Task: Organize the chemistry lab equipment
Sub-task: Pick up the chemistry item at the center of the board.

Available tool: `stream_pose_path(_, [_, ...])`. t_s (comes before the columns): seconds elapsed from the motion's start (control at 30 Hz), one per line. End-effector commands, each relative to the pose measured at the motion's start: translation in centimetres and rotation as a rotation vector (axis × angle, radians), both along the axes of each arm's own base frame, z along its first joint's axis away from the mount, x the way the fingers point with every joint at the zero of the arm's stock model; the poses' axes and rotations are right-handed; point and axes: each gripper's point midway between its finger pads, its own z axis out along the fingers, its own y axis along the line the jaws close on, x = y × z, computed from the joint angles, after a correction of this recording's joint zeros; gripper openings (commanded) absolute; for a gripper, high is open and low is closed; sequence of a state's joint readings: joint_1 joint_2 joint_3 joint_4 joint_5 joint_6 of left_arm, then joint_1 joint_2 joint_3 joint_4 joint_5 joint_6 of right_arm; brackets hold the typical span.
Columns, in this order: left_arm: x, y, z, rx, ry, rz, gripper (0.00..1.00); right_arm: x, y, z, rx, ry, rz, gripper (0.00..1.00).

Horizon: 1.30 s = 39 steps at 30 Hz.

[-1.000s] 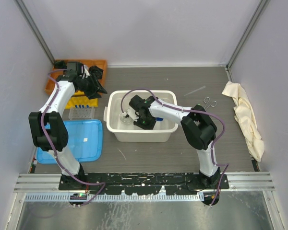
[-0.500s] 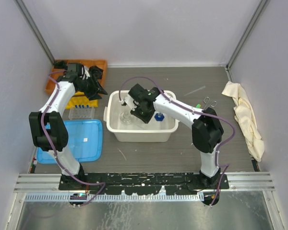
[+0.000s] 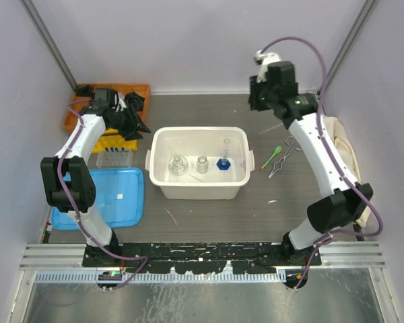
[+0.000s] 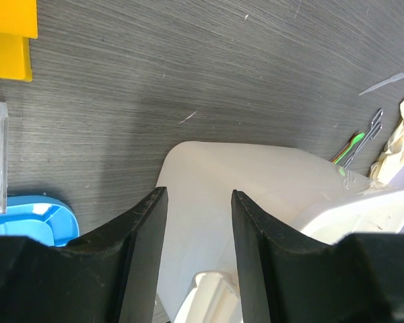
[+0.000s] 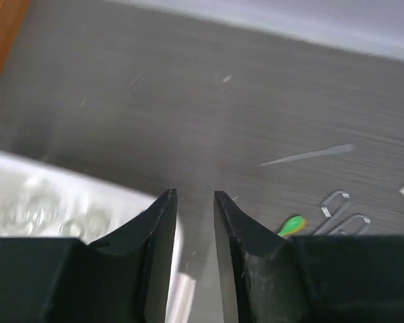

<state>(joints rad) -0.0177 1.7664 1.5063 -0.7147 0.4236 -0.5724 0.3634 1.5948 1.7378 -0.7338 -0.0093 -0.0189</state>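
Observation:
A white bin (image 3: 163, 187) in the middle of the table holds a clear glass flask (image 3: 178, 165), a small glass jar (image 3: 202, 164) and a thin glass cylinder on a blue base (image 3: 223, 160). Right of the bin lie the green spoon (image 3: 276, 152) and the metal forceps (image 3: 283, 160). My right gripper (image 3: 259, 101) hangs high over the back of the table, open and empty, with the spoon (image 5: 291, 225) below its right finger. My left gripper (image 3: 141, 126) is open and empty beside the bin's left rim (image 4: 256, 175). The yellow rack (image 3: 111, 142) sits under the left arm.
An orange tray (image 3: 77, 114) of black parts stands at the back left. A blue tray (image 3: 114, 195) and a clear tube holder (image 3: 113, 159) lie at the left. A clear pipette (image 3: 273, 128) rests behind the forceps. A cream cloth (image 3: 343, 161) lies at the right edge.
My right arm has lifted out of the bin and swung up to the back right, its jaws a little wider. The blue-based cylinder now stands in the bin. The left arm has not moved.

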Motion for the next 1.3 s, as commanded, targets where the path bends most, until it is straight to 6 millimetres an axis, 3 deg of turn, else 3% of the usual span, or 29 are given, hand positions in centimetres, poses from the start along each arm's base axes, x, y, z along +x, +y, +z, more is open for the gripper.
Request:
stream_pose_path(0.0, [0.5, -0.2, 3.1, -0.031, -0.089, 0.002, 0.44, 3.4, -6.8, 8.6, 0.158, -0.258, -0.388, 0.38])
stream_pose_path(0.1, [0.6, -0.3, 3.4, -0.037, -0.095, 0.001, 0.44, 6.0, -11.1, 8.7, 0.254, -0.209, -0.571, 0.41])
stream_pose_path(0.2, [0.7, -0.3, 3.8, -0.035, -0.104, 0.001, 0.44, 9.3, -13.7, 7.3, 0.398, -0.097, -0.624, 0.41])
stream_pose_path(0.23, [0.7, -0.3, 4.0, -0.034, -0.108, 0.002, 0.44, 10.7, -14.3, 5.7, 0.424, -0.041, -0.635, 0.41])
stream_pose_path(0.37, [0.8, -0.3, 4.5, -0.031, -0.12, 0.002, 0.44, 14.6, -16.9, 2.9, 0.467, 0.016, -0.701, 0.44])
stream_pose_path(0.47, [0.8, -0.1, 5.0, -0.022, -0.136, 0.007, 0.44, 16.0, -18.5, 0.0, 0.473, 0.06, -0.758, 0.43])
stream_pose_path(0.6, [0.7, 0.2, 5.4, -0.013, -0.158, 0.018, 0.44, 14.9, -19.8, -7.5, 0.389, 0.215, -0.832, 0.41])
stream_pose_path(0.77, [0.4, 0.2, 4.5, -0.013, -0.14, 0.023, 0.44, 12.3, -20.1, -13.9, 0.296, 0.347, -0.843, 0.41])
stream_pose_path(0.97, [0.3, 0.1, 3.9, -0.015, -0.124, 0.011, 0.44, 11.5, -19.4, -17.0, 0.296, 0.407, -0.829, 0.41])
stream_pose_path(1.27, [0.3, 0.1, 4.2, -0.01, -0.126, 0.004, 0.44, 13.5, -19.8, -19.4, 0.282, 0.423, -0.836, 0.4])
